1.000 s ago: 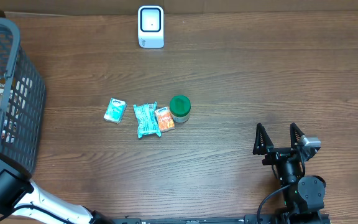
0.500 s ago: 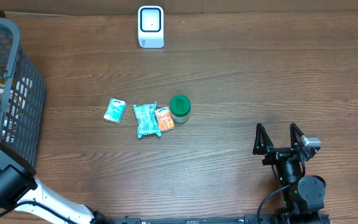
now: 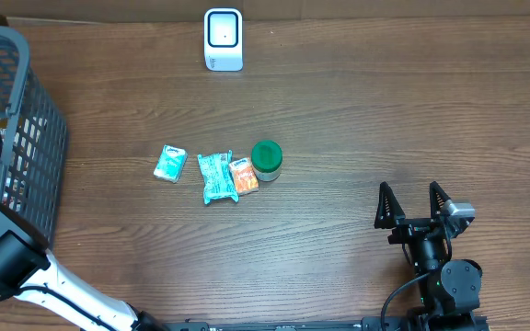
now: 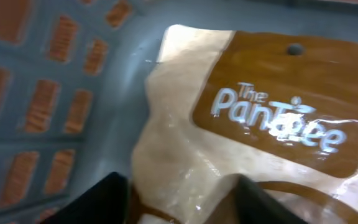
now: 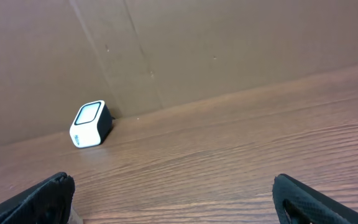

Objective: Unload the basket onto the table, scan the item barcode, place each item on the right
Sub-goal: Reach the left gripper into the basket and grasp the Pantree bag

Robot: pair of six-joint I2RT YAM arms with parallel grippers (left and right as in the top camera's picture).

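Note:
The item is a cream and brown snack bag (image 4: 260, 118) printed "The Pantree", lying inside the grey basket (image 3: 26, 55). My left gripper (image 4: 182, 199) is down in that basket, its two black fingers (image 4: 98, 199) standing either side of the bag's crinkled lower edge. Whether they press on the bag is unclear. The white barcode scanner (image 3: 224, 39) stands at the back of the table, also seen in the right wrist view as the scanner (image 5: 90, 124). My right gripper (image 3: 417, 204) rests open at the front right, nothing between its fingers.
Two teal packets (image 3: 169, 163) (image 3: 215, 176), an orange packet (image 3: 244, 176) and a green-lidded jar (image 3: 266, 158) lie in a row mid-table. The basket wall (image 4: 61, 93) stands close to the left gripper's right side. A cardboard wall (image 5: 229, 43) backs the table.
The left gripper has shifted a little toward the back inside the basket and its jaws have narrowed around the bag. The right arm has not moved.

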